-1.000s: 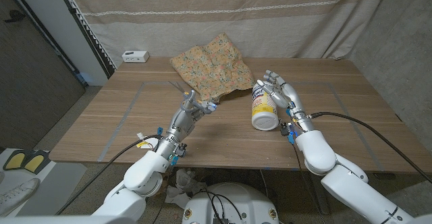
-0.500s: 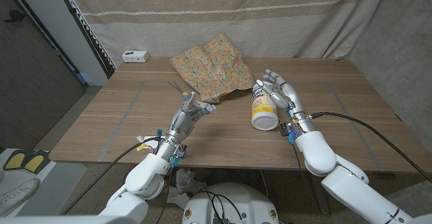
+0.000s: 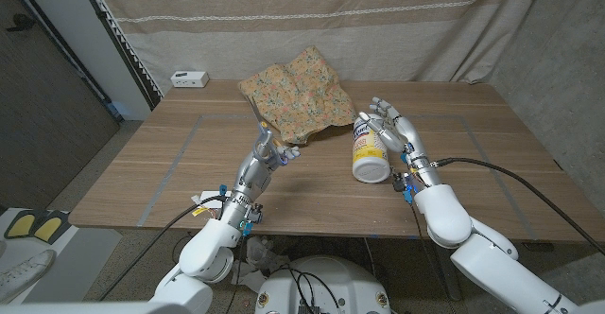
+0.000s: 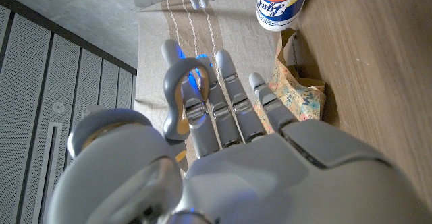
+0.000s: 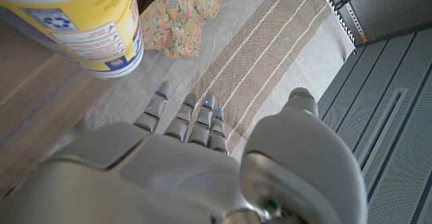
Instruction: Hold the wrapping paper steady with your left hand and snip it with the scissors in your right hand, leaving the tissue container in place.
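1. The left silver-grey robot hand point(image 3: 264, 152) reaches forward from the bottom left on its white and grey arm, fingers point(image 4: 229, 96) partly curled, with a grey loop point(image 4: 181, 92) hooked round one of them.
2. The right silver-grey robot hand point(image 3: 391, 125) stands raised, palm turned inward, fingers point(image 5: 192, 119) spread and slightly curled, gripping nothing.

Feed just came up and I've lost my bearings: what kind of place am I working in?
Probably a lab or test bay, not a home: a bare wooden table with marked outlines, a curtain hung as backdrop, and grey metal wall panels to the left.
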`<control>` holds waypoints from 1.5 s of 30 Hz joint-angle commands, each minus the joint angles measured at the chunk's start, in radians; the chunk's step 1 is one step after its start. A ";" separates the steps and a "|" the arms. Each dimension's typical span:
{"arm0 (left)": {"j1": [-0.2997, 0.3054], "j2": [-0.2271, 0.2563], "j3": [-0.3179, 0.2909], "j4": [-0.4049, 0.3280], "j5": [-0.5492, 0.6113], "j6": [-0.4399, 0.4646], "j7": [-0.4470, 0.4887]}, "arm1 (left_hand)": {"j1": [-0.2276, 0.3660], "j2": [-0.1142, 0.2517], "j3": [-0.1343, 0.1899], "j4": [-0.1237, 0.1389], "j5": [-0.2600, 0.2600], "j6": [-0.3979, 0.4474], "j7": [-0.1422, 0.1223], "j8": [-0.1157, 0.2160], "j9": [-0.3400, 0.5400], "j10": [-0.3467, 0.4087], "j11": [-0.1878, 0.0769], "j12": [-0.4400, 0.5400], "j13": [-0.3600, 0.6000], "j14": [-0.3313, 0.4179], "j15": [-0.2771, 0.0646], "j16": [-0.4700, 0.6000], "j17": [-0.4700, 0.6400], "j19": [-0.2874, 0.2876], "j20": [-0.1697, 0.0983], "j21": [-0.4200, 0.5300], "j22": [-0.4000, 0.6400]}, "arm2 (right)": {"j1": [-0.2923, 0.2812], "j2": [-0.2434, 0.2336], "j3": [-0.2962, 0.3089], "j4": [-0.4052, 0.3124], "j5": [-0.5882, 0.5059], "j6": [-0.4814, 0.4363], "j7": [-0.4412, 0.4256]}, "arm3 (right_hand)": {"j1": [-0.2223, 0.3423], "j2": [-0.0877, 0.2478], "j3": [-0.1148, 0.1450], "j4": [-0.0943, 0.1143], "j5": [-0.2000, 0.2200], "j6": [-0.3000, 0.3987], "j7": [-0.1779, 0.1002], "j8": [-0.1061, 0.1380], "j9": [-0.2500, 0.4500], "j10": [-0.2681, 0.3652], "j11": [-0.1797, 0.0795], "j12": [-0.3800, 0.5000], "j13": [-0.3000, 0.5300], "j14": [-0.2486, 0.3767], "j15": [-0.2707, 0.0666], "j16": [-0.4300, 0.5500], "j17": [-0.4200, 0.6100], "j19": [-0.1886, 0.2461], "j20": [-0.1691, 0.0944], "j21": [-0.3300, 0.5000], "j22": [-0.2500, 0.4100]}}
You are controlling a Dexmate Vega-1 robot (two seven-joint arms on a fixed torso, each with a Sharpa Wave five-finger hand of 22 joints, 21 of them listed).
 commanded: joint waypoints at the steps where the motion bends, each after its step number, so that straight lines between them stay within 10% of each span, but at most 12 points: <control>1: -0.012 -0.043 0.014 0.036 0.015 -0.040 0.012 | 0.021 -0.001 -0.005 -0.003 -0.001 0.034 0.001 0.027 0.019 0.119 -0.104 0.020 0.055 0.015 -0.134 0.018 0.019 0.012 -0.001 0.003 -0.001 | -0.002 0.001 0.005 -0.004 -0.006 -0.001 0.000 | -0.008 0.005 -0.007 -0.001 0.010 -0.002 0.003 0.008 -0.001 -0.002 0.000 -0.003 0.001 -0.002 -0.001 0.004 -0.001 -0.001 0.015 -0.003 0.003; 18: 0.011 -0.034 0.003 0.005 0.056 0.027 0.087 | -0.064 -0.086 -0.043 0.020 -0.025 0.034 0.042 0.023 0.026 0.149 -0.062 0.013 0.019 0.045 -0.104 0.046 0.052 0.036 0.025 0.005 -0.007 | -0.015 -0.017 0.032 -0.030 -0.012 -0.011 0.011 | -0.011 0.005 -0.012 -0.002 0.011 -0.011 0.006 0.007 -0.002 -0.010 0.001 -0.007 -0.004 -0.009 0.005 0.003 -0.004 -0.008 0.039 -0.013 0.003; 45: -0.005 0.031 -0.017 -0.040 0.018 0.110 0.063 | -0.185 -0.097 -0.046 0.041 -0.063 0.011 0.079 0.014 0.046 0.118 -0.032 0.013 0.025 0.022 -0.068 0.063 0.087 0.030 0.046 -0.009 -0.014 | -0.003 -0.030 0.057 -0.044 -0.033 -0.012 0.032 | -0.030 0.005 -0.025 0.004 0.009 -0.041 0.019 -0.001 -0.004 -0.044 0.010 -0.021 -0.013 -0.029 0.028 0.000 -0.008 -0.027 0.046 -0.036 0.001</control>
